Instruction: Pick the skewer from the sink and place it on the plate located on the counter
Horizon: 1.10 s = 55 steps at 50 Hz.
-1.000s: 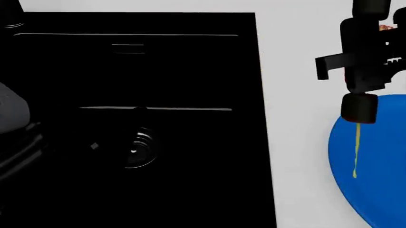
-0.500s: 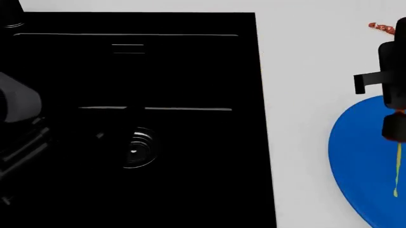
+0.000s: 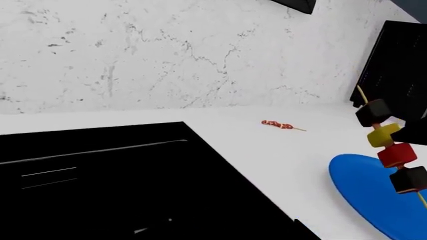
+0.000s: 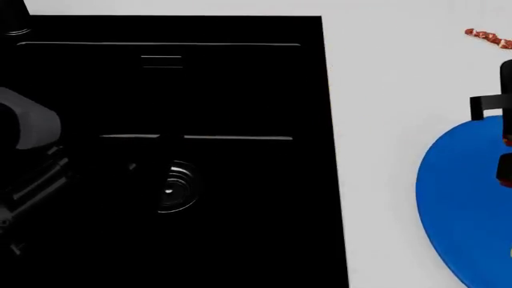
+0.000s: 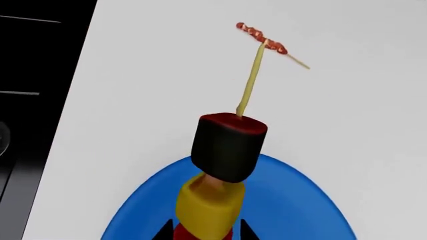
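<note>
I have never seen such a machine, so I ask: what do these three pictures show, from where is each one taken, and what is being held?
It is a simulated two-armed robot. One picture comes from its head, looking down; the other two come from cameras near each gripper. The head view shows a black sink set in a white counter, a blue plate and a small reddish skewer lying further back. The right gripper holds another skewer, with black, yellow and red chunks, tilted above the plate. The left wrist view shows it from the side. The left arm is over the sink; its gripper is not visible.
</note>
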### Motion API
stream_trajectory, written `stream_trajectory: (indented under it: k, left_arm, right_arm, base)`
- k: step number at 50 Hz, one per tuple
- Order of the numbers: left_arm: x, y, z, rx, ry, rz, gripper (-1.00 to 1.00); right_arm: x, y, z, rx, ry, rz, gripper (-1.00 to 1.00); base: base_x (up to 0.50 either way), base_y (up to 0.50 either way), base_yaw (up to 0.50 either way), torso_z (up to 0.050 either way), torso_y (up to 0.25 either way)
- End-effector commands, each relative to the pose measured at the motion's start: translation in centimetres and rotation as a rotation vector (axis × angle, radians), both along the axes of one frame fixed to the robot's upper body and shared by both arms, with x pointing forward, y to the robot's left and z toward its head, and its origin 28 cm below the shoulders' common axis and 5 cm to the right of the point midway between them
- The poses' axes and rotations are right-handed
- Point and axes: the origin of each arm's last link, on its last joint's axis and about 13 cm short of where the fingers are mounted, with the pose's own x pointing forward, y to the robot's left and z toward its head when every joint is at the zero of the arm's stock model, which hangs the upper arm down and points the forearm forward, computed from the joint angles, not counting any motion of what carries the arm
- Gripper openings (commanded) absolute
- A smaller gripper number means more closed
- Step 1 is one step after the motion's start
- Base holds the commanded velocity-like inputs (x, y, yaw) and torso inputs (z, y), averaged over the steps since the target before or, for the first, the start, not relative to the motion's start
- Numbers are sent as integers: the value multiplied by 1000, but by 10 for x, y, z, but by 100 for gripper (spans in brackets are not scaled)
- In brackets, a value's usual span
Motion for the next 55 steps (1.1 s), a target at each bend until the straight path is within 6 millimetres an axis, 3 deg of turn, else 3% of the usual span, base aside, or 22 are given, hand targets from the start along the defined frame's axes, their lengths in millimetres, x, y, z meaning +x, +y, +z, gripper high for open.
stream_trajectory:
  k: [1,8,15,21,42,55]
  left_arm:
    - [-1,-1,-1,19,-9,-1,100]
    - [-1,-1,-1,19,-13,-6,100]
    - [1,-7,-3,37,-4,-19,100]
    - [2,-8,-3,42,-1,-21,100]
    - [2,-7,-2,38,-7,-15,100]
    - [1,-5,-2,35,-11,-12,100]
  right_arm:
    - [-3,2,6,-66,20,-54,-100]
    - [-10,-2,41,-131,201,-9,-100]
    - [3,-14,61,-192,349,-26,-100]
    - [3,-19,78,-196,408,-34,-100]
    - [6,-19,61,-183,536,2,-100]
    - [24,-19,47,-176,570,0,-100]
  base:
    - [0,0,0,0,0]
    - [0,0,0,0,0]
    - [0,0,0,0,0]
    - [0,0,0,0,0]
    - [0,0,0,0,0]
    - [0,0,0,0,0]
